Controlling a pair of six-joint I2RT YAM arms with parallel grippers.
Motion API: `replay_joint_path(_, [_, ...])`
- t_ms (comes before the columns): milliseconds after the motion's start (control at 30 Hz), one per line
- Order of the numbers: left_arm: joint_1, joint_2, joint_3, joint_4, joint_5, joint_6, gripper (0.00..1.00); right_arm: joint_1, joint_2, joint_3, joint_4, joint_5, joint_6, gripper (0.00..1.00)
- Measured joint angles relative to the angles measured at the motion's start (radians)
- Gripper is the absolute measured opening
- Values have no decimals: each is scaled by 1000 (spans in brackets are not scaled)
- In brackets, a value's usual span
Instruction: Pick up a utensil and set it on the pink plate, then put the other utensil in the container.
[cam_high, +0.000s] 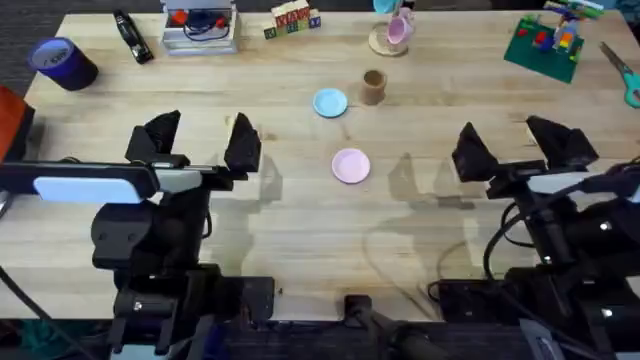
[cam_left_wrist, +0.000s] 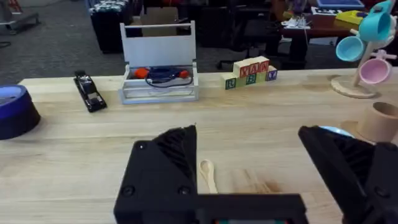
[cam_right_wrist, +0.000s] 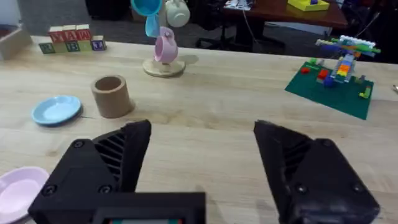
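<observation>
Both pincers released, nothing held. Left pincer (cam_left_wrist: 249, 180) is nearly level, high above the spoon (cam_left_wrist: 208, 175) on the desk (cam_high: 300, 230); tilt down, line up, clench mid-handle. Pink plate (cam_high: 350, 165) ahead, container (cam_high: 373, 86) beyond. Fork unseen.

Legible markings are limited to the wooden letter blocks (cam_left_wrist: 250, 72) beside the clear plastic tray (cam_left_wrist: 160, 76). The upper row carries red letters; "A" and "N" can be made out in the left wrist view. The lower-row characters, in green and blue, cannot be read reliably. No other text, brand or number is readable.
</observation>
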Motion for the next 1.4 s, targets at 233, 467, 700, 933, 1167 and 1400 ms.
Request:
replay_joint_path(233, [0, 0, 18, -55, 0, 7, 995, 0, 0, 14, -20, -11, 0, 996])
replay_joint_path(467, [0, 0, 328, -381, -8, 8, 995, 0, 1, 287, -294, -31, -12, 995])
replay_joint_path(700, [-1, 75, 643, -704, -19, 8, 995, 0, 63, 560, -580, -34, -16, 995])
replay_joint_path(933, [-1, 275, 967, -963, -38, 8, 995, 0, 201, 794, -759, -31, -31, 995])
replay_joint_path(1167, [-1, 495, 1203, -1216, -59, 11, 995, 0, 409, 1001, -928, -26, -42, 995])
replay_joint_path(1400, [-1, 706, 1370, -1379, -60, 4, 993, 0, 621, 1215, -1093, -25, -42, 995])
